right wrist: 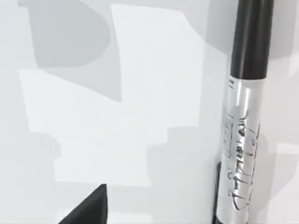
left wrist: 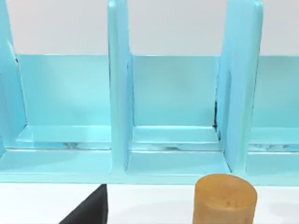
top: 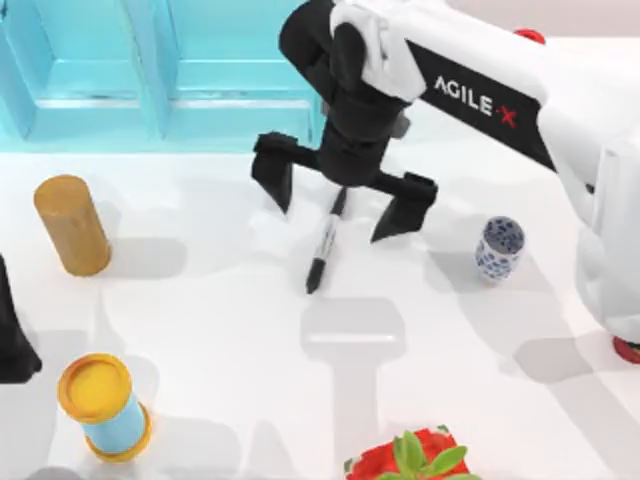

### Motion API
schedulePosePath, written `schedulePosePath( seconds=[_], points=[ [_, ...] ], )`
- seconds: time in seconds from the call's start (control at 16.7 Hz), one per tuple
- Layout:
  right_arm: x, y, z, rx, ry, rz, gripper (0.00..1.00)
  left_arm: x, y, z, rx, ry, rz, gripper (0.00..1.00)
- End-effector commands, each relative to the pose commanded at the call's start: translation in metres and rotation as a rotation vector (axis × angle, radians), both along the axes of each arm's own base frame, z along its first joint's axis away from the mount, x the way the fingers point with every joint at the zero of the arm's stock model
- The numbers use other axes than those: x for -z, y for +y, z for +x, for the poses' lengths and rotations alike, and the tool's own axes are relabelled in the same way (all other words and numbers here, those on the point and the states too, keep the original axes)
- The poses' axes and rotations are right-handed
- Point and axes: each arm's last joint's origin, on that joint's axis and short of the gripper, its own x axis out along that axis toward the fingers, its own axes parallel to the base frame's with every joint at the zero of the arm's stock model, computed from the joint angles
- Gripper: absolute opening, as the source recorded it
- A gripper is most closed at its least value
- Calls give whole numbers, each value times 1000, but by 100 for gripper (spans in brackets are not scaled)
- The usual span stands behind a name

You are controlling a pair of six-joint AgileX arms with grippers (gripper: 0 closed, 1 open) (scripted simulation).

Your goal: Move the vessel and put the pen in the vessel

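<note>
Pen (top: 324,247) lies flat on the white table (top: 230,330), mid-table, nothing touching it. Vessel (top: 498,248) upright to its right, well apart. Tan cylinder (top: 72,224) and yellow-lidded blue can (top: 103,403) stand at left, red pot with plant (top: 410,460) at the near edge, blue rack (top: 150,70) at the back. Right gripper (top: 340,200) hangs over the pen's upper end, fingers spread wide, straddling it. Left gripper (top: 12,335) parked at the left edge, fingers cannot tell.
</note>
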Motion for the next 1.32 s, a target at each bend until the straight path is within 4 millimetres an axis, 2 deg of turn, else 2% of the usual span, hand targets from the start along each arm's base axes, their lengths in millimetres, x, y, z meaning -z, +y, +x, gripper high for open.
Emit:
schedulePosePath(
  seconds=[0.3,0.6,1.32],
  points=[
    [52,7,0,0,-1,1,100,0,0,0,0,0,0,100],
    [57,8,-1,0,0,0,100,0,0,0,0,0,0,100],
    [57,8,-1,0,0,0,10,0,0,0,0,0,0,100]
  ],
)
